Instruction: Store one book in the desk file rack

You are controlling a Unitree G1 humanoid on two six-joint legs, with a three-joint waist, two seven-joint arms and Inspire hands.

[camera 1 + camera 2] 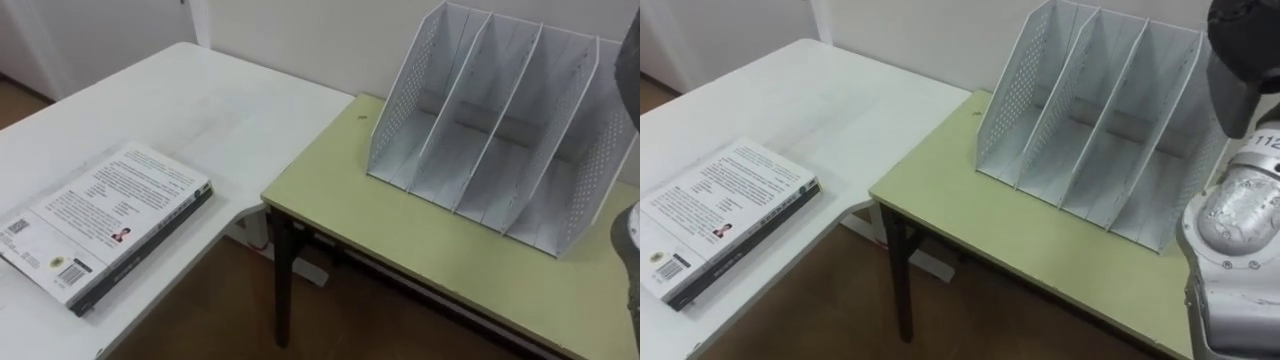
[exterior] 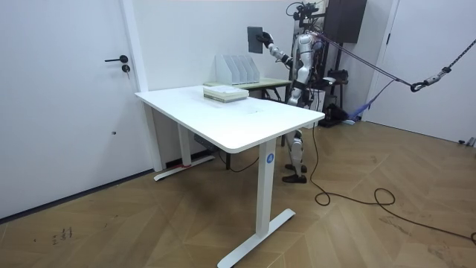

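Dark-covered and flat, the rectangular book was held high in your right hand. The fingers appeared clamped on one edge of it. The book was in the air, higher than the pale grey perforated file rack and clear of it, not yet in any slot. Your left hand hung low by the body in the room view, and its state could not be told.

Likely faults from this position:
- An edge grasp probably let the book swing. A quick descent could have loosened it.
- The rack's slanted dividers were thin and close together. A book brought down off-line would likely have struck a divider top rather than entering a slot.
- The rack looked light and stood loose on a smooth top. A sideways push could have slid or tipped it.
- The rack sat square to the table edge, so you would have needed to turn the book to match the dividers.

The rack's slots looked empty. It stood on the pale green rectangular table with dark legs, close to the wall. The white desk met that table at a corner and carried a stack of white-covered books, lying flat and well apart from the rack. The robot stood behind the white desk, facing the rack. A white door with a dark lever handle and a herringbone wood floor completed the room.
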